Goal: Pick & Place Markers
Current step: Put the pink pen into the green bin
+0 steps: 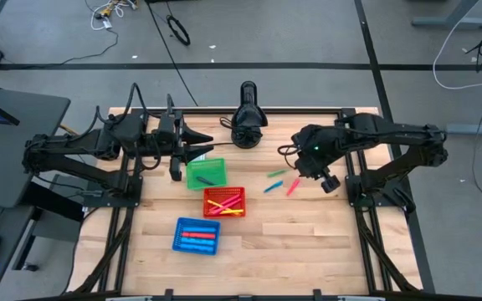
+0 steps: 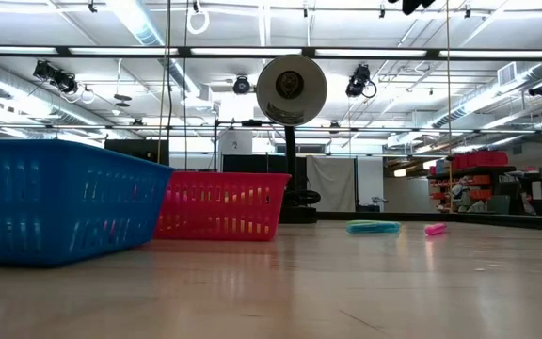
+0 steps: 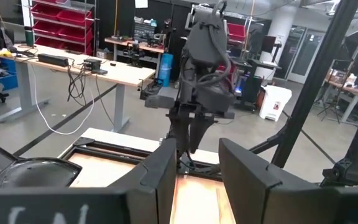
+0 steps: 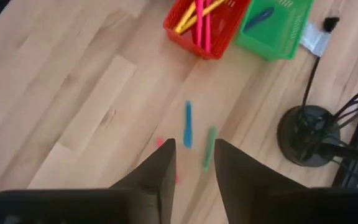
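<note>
Three markers lie loose on the wooden table right of centre: a green one, a blue one and a pink one. My right gripper hangs above them, slanting down, open and empty. The blue marker and the green marker show just past its fingertips; one finger partly hides the pink marker. My left gripper waits level above the green basket's far side, open and empty. The green basket holds a blue marker.
A red basket holds yellow and pink markers. A blue basket near the front holds red and blue ones. A black stand rises at the middle of the far edge. Bare wood lies at the front right.
</note>
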`<action>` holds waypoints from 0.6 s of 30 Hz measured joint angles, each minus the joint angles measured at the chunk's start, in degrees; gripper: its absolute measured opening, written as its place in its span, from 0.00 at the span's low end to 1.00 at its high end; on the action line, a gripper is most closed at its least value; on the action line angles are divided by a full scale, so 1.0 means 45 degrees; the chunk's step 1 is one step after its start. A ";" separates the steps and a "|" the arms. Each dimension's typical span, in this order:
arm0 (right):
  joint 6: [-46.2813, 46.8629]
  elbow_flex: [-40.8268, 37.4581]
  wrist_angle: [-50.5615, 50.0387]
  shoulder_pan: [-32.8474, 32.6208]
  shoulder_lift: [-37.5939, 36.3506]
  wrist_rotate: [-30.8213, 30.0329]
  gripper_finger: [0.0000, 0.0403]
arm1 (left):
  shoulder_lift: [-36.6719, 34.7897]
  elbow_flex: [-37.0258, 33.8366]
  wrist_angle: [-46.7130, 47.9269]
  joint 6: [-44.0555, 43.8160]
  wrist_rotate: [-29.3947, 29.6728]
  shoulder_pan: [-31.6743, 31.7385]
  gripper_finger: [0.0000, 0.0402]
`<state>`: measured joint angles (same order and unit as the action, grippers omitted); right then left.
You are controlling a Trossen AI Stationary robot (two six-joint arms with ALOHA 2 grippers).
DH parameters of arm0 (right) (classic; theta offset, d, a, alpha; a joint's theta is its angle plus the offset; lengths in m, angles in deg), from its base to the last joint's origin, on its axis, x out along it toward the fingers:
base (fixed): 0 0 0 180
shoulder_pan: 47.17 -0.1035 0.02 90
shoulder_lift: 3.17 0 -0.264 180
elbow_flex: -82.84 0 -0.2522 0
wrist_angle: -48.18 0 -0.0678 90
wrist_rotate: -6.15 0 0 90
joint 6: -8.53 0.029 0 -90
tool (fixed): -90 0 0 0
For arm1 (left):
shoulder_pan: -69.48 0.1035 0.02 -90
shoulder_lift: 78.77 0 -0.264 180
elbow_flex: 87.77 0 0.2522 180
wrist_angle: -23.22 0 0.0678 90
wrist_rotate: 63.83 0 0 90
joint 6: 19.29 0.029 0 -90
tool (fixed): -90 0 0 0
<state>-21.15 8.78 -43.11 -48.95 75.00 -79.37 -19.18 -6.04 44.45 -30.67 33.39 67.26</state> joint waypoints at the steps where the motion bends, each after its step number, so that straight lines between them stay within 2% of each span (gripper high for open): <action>1: 0.0012 -0.0081 0.0004 0.0000 0.0045 -0.0016 0.29 | 0.0000 0.0000 0.0000 -0.0005 0.0000 0.0000 0.31; 4: 0.0010 -0.0620 -0.0025 0.0000 0.0182 -0.0125 0.34 | 0.0000 0.0000 0.0000 0.0000 0.0000 0.0000 0.31; 10: -0.0286 -0.2921 0.0725 -0.0112 0.0205 -0.0139 0.42 | 0.0005 0.0000 0.0000 0.0005 0.0000 0.0000 0.31; 18: -0.1122 -0.5913 0.2984 -0.0121 0.0205 -0.0198 0.45 | 0.0005 0.0000 0.0009 0.0005 0.0000 0.0000 0.31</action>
<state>-26.20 -17.83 -29.68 -49.50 75.92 -80.26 -19.16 -6.04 44.49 -30.64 33.39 67.26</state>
